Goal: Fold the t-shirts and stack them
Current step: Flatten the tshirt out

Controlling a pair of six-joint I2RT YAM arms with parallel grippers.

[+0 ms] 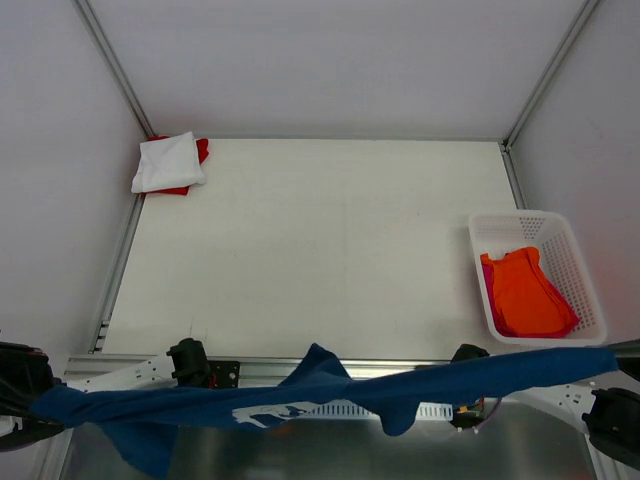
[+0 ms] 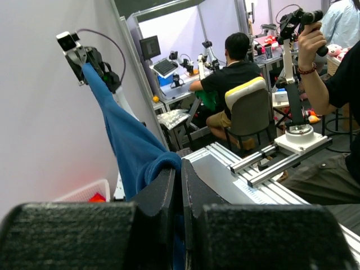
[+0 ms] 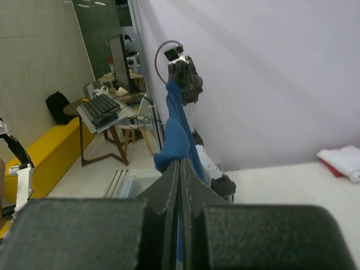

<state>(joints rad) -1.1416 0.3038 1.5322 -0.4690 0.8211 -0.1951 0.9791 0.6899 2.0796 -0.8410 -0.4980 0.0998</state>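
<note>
A navy blue t-shirt [image 1: 330, 392] with a pale print hangs stretched between my two grippers, in the air over the table's near edge. My left gripper [image 1: 22, 398] at the far lower left is shut on one end of it [image 2: 135, 152]. My right gripper [image 1: 608, 385] at the far lower right is shut on the other end [image 3: 177, 135]. A folded white t-shirt [image 1: 168, 162] lies on a red one [image 1: 200, 152] at the table's far left corner. An orange t-shirt [image 1: 524, 292] over a magenta one [image 1: 487, 295] lies in the white lattice basket [image 1: 575, 262].
The basket stands at the table's right edge. White walls with metal posts [image 1: 112, 62] enclose the table [image 1: 320, 250] on three sides. The arm bases [image 1: 190, 365] sit along the near rail.
</note>
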